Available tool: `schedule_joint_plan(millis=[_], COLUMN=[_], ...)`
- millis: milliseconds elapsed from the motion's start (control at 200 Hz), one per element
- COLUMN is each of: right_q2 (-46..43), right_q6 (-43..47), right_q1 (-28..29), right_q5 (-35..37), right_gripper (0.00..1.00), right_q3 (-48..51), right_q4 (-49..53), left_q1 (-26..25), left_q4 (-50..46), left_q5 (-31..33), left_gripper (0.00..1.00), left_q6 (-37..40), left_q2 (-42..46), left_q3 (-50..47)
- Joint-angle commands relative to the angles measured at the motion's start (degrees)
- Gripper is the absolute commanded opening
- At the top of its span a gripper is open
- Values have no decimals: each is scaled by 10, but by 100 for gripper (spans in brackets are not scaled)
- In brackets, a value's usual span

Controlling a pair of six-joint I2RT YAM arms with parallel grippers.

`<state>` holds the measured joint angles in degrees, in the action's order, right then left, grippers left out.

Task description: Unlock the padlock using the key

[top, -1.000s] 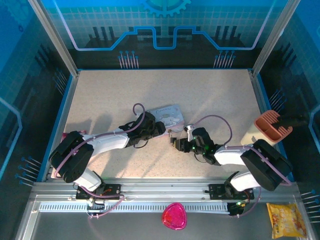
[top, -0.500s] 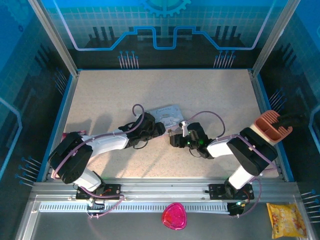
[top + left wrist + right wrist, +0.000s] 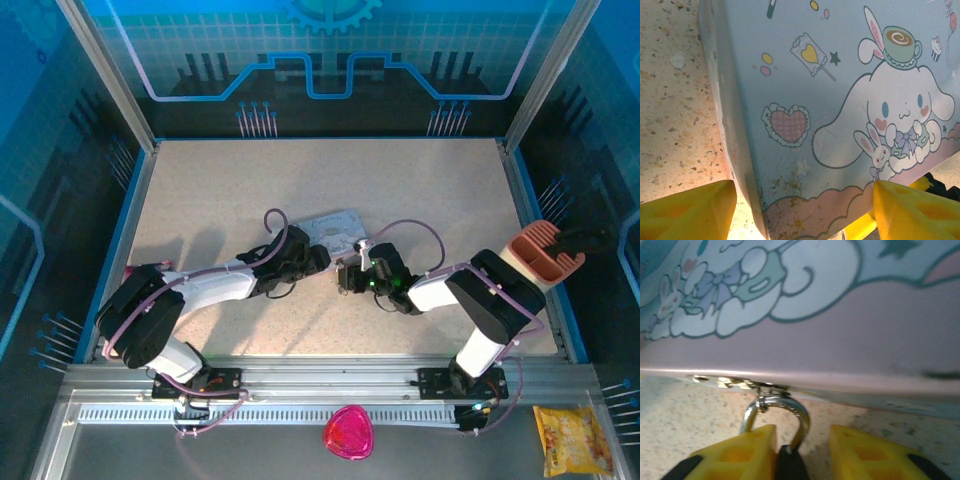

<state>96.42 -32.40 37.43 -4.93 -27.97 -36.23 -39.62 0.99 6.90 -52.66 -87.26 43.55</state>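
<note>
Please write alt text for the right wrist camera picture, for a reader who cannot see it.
A small padlock is hooked by its silvery shackle to the clasp at the edge of a cartoon-printed tin. Its dark body sits between the yellow fingertips of the right gripper, with a gap beside the right-hand finger. The speckled table lies beneath.

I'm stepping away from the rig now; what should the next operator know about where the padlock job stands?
Left end effector: clamped across the blue tin, steadying it.
Right end effector: jaws open around the padlock, gap on one side, no grip.
Padlock hangs at the tin's edge, shackle through its hasp.
Done: tin held, padlock reached.
Left: bring the key, insert, turn, free the shackle.
</note>
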Motion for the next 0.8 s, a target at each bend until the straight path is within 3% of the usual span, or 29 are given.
schedule_joint_plan(millis=[0,160,330,795], right_q2=[23,6,-12,-30], right_q6=[-11,-46,-160,-289], right_q1=[15,15,22,54], right_q5=[7,7,29,158], right_gripper=[25,15,7,0], right_q3=[4,27,63,88], right_q4=[26,-10,-78,-160], left_q1=[-5,-5,-6,-38], left_q4=[-38,-37,-33,-17], left_q5=[12,11,12,25], left_gripper=[72,72,71,71], left_q6=[-7,-10,-15,-51], left_q2=[1,-4,-8,-25], left_q3=[-19,-18,-19,-15])
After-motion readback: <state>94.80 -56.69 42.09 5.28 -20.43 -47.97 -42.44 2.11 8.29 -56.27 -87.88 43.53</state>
